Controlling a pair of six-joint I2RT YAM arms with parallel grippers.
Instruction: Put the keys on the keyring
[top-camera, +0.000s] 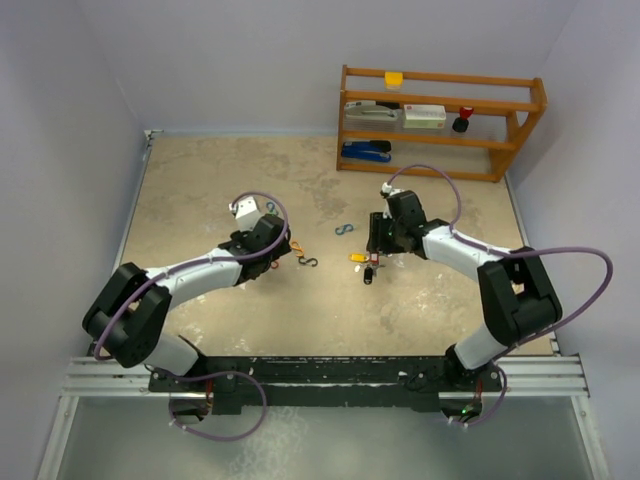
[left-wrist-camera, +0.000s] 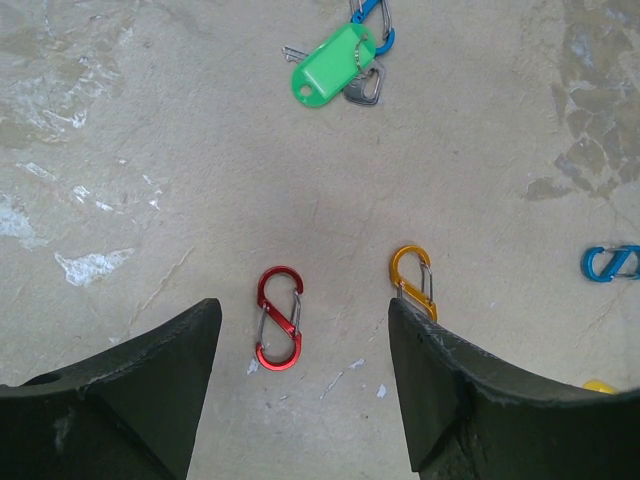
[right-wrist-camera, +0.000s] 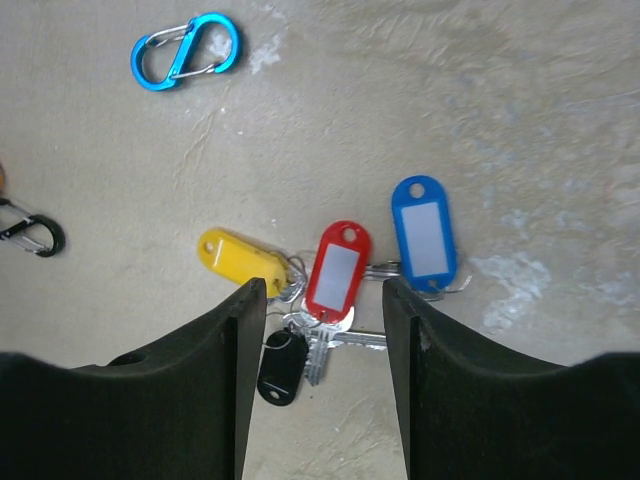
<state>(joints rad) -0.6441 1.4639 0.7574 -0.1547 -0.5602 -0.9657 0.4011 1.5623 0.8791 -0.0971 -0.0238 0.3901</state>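
Red clip (left-wrist-camera: 279, 318), orange clip (left-wrist-camera: 413, 282), blue clip (right-wrist-camera: 186, 51), wooden shelf (top-camera: 450, 79)

Two white-and-black arms (top-camera: 190, 272) with looping purple cables (top-camera: 570, 250) and black wedge-shaped gripper fingers (left-wrist-camera: 130, 400)

The desk (top-camera: 200, 190) is showing mottled beige with pale scuffs. Pale label windows are showing on the red tag (right-wrist-camera: 338, 270) and blue tag (right-wrist-camera: 424, 232); the yellow tag (right-wrist-camera: 240, 262) and green tag (left-wrist-camera: 332, 65) are showing plain, the fob (right-wrist-camera: 281, 368) black. A red clip (left-wrist-camera: 279, 318), orange clip (left-wrist-camera: 412, 285), blue clip (right-wrist-camera: 186, 50) and black clip (right-wrist-camera: 50, 240) are gleaming. At the desk's far right corner, the wooden rack (top-camera: 480, 82) is showing orange-brown.
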